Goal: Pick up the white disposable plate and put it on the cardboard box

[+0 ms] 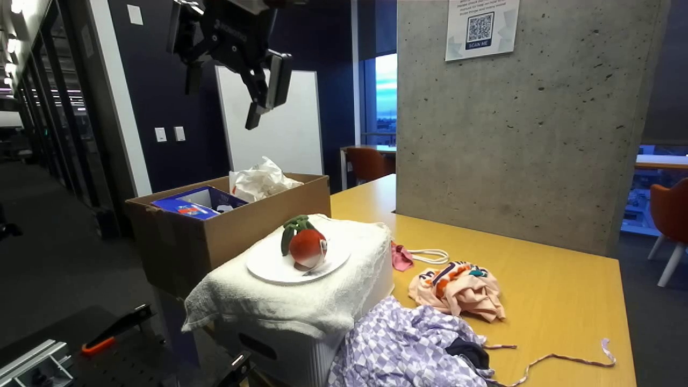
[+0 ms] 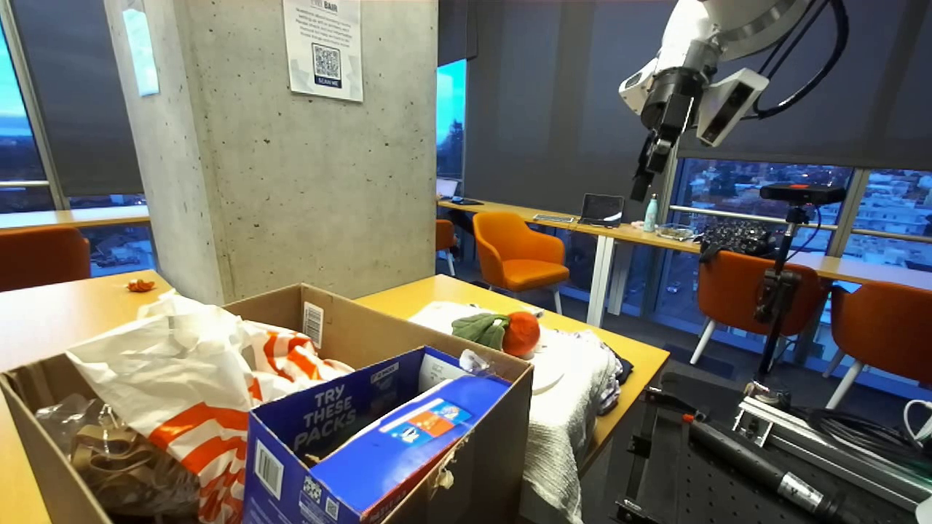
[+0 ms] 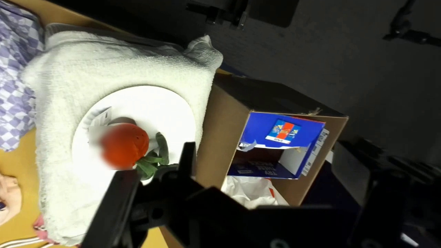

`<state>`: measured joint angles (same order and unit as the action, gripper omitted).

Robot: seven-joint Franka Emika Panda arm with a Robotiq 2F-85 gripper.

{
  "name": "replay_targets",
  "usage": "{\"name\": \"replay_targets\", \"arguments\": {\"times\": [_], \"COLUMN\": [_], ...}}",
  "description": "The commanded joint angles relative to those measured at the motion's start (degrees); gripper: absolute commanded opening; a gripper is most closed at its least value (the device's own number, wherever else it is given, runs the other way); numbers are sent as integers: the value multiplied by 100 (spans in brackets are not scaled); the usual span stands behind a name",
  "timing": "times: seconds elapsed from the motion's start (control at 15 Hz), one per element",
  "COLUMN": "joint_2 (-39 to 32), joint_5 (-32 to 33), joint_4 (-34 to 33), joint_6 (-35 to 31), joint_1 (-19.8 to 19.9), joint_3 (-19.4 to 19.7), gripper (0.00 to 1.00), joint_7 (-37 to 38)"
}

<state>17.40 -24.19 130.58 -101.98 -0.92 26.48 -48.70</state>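
The white disposable plate lies flat on a white towel draped over a white bin. It also shows in an exterior view and the wrist view. A red-orange round item with green leaves sits on it. The brown cardboard box stands close beside the towel; it also shows in an exterior view and the wrist view. My gripper is open and empty, high above the plate and box. In an exterior view the gripper is seen side-on, its fingers overlapping.
The box holds a blue carton and a white bag with orange stripes. The white towel sits under the plate. Purple checkered cloth and peach cloth lie on the yellow table. A concrete pillar rises behind.
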Motion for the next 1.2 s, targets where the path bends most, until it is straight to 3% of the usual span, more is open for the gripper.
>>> {"name": "replay_targets", "arguments": {"times": [0.0,0.2,0.67,1.13], "joint_2": [-1293,-2084,-3605,-4352], "joint_5": [-842,-1092,-1267,-1294], "joint_4": [-953,-1545,-2537,-2895], "joint_6": [884,1305,1472,1351], "joint_1": [332,846,1918,2438], "joint_3": [112,-110,-731,-1225], "gripper": [100,100,100,100], "joint_7": [-830,-907,-1015,-938]}}
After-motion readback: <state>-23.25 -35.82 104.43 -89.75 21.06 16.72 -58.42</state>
